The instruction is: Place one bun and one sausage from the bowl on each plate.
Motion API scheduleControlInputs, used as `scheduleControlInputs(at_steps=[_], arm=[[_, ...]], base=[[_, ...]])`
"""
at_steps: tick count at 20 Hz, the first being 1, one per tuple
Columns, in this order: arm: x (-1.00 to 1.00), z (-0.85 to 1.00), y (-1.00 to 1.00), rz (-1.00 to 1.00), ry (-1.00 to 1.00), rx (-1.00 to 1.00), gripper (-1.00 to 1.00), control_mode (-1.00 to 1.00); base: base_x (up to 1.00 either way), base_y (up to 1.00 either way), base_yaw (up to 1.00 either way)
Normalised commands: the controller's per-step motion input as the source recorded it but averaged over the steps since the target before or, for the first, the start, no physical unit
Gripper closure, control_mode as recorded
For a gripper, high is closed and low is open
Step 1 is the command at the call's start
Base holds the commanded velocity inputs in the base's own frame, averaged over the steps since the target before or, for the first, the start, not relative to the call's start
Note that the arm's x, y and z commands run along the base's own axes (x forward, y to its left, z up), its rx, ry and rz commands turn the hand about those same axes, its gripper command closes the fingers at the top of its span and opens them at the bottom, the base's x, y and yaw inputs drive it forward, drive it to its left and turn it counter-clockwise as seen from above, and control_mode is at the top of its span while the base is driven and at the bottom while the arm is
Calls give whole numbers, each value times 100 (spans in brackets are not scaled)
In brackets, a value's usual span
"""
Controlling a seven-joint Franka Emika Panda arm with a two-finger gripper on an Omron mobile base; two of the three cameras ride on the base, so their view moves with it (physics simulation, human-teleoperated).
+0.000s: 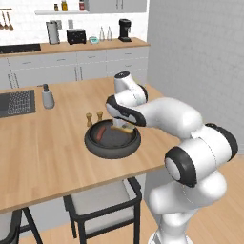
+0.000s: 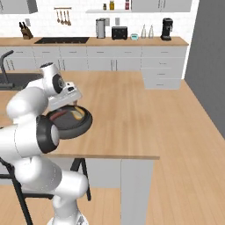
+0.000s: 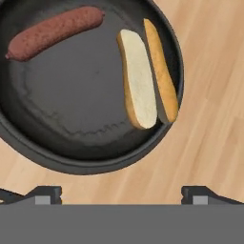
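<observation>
One bun (image 3: 145, 78) and one sausage (image 3: 53, 30) lie in the dark bowl (image 3: 71, 164), seen from the hand cam looking straight down. The bun lies opened, pale cut side up w/ its tan half alongside, near the bowl's right wall in that view; the sausage lies along the upper left, well apart from the bun. Neither is touched.

The tool (image 3: 122, 194) hangs above the bowl, tips spread about as wide as they go, nothing btwn them. Its two dark tips show at the bottom of the hand view, over the bowl's near rim and the bare wooden table (image 3: 214, 143), not yet over either item. From the left base cam the hand hovers over the bowl's right side (image 1: 112, 142), which sits on the table near the edge by the arm, w/ two small brown-topped shakers (image 1: 94, 118) just behind it. From the right base cam the bowl (image 2: 74, 125) is partly hidden by the arm.

Step in hand, by the look of it: approach for a pick from the bowl, prob. the bun since it lies nearer the tips. No plates can be made out in these views, so how far the task has got can't be told.

Next move likely calls for shifting fwd over the bun, turning the wrist so the tips straddle its narrow width, then descending w/o catching the rim.
</observation>
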Motion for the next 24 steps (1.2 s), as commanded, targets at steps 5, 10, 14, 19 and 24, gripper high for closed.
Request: scheduleControlInputs(at_steps=[5,10,14,19,24], arm=[[41,-56,0,3,-1,0,-100,-100],[40,-43,0,5,-7,0,-100,-100],[50,-35,0,3,-8,0,-100,-100],[38,-33,0,1,-6,0,-100,-100],[8,-33,0,0,-8,-3,-100,-100]], base=[[0,0,0],[0,0,0],[0,0,0],[0,0,0],[0,0,0]])
